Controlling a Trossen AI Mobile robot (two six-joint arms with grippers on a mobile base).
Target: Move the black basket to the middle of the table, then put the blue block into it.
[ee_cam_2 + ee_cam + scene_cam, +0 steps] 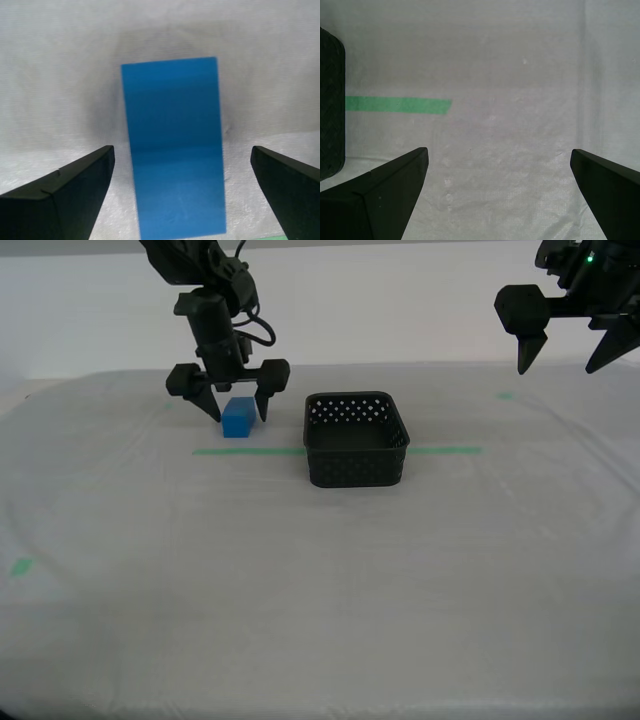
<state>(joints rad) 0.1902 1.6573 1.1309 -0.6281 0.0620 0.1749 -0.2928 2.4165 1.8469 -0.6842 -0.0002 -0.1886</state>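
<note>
The blue block (238, 417) (174, 150) lies on the table (320, 600), just to the exterior view's left of the black basket (358, 468). My second gripper (240, 418) (181, 148) hangs over the block, open, one finger on each side with a gap to both. The basket sits empty near the table's middle, on the green tape line (250, 451). My first gripper (556, 368) (499, 149) is raised at the exterior view's upper right, open and holding nothing. Its wrist view catches the basket's wall (330, 100) and one end of the tape line (397, 105).
Small green tape bits mark the cloth at the exterior view's lower left (20, 566) and far right (507, 395). The cloth table runs wide in front of the basket.
</note>
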